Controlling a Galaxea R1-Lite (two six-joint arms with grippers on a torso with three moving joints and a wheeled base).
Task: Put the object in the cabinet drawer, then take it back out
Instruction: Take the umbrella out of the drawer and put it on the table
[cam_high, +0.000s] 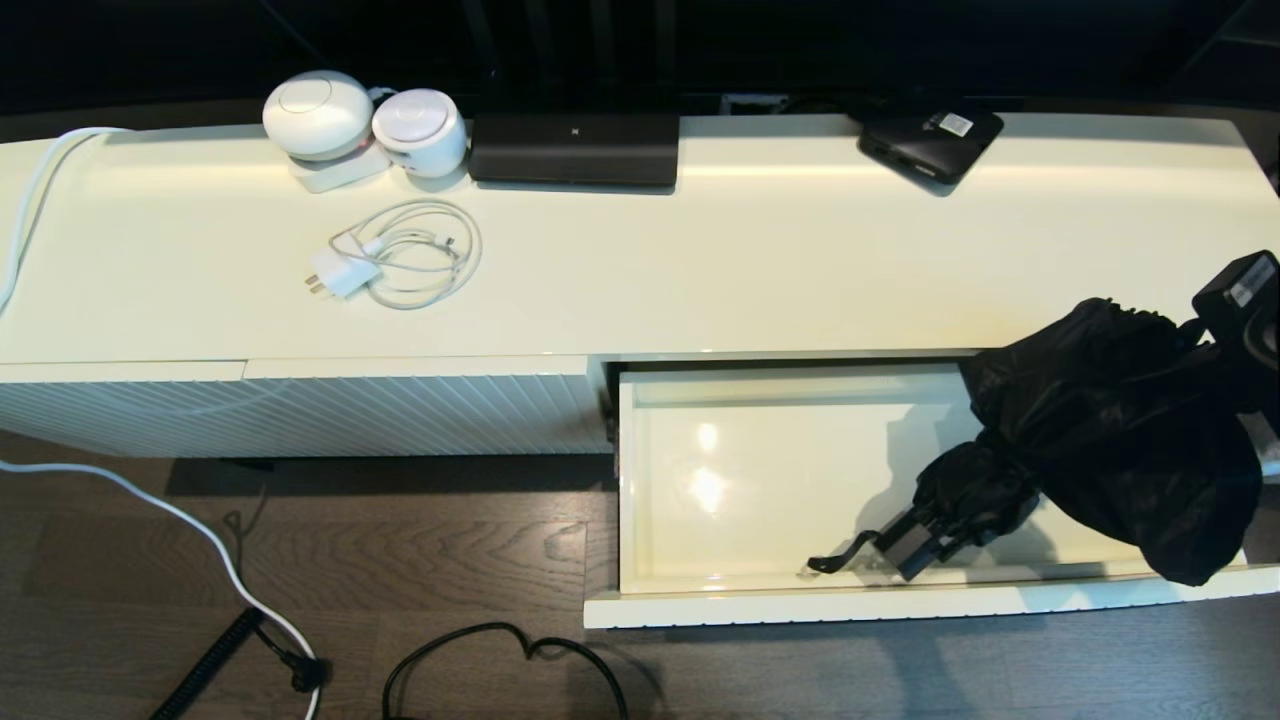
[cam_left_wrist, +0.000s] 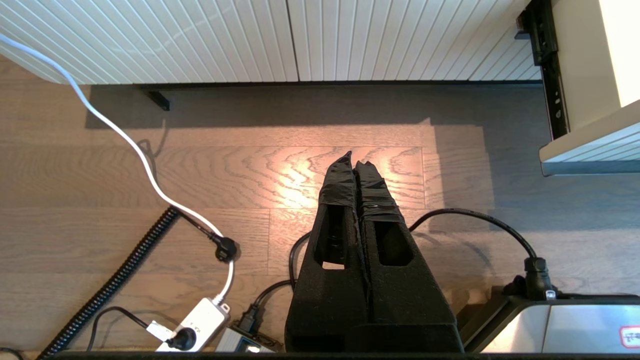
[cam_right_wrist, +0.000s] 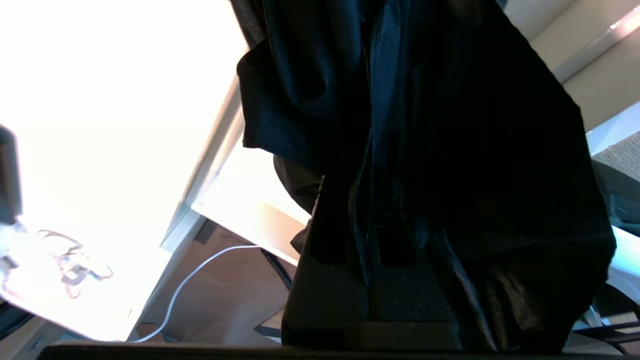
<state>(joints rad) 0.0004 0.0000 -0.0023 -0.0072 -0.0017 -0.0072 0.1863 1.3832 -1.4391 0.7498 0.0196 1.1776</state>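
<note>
The black folding umbrella hangs over the right part of the open cabinet drawer. Its bunched fabric is up at the drawer's right end. The short handle points down to the glossy drawer floor near the front wall, and the wrist loop trails beside it. My right gripper is shut on the umbrella's fabric, with its fingertips buried in the folds. In the head view the fabric hides that gripper. My left gripper is shut on nothing, over the wooden floor left of the drawer's front corner.
A flat black box with a sticker, a black bar, two white round devices and a white charger cable lie on the cabinet top. The diagonally ribbed panel is left of the drawer. Cables and a power strip lie on the floor.
</note>
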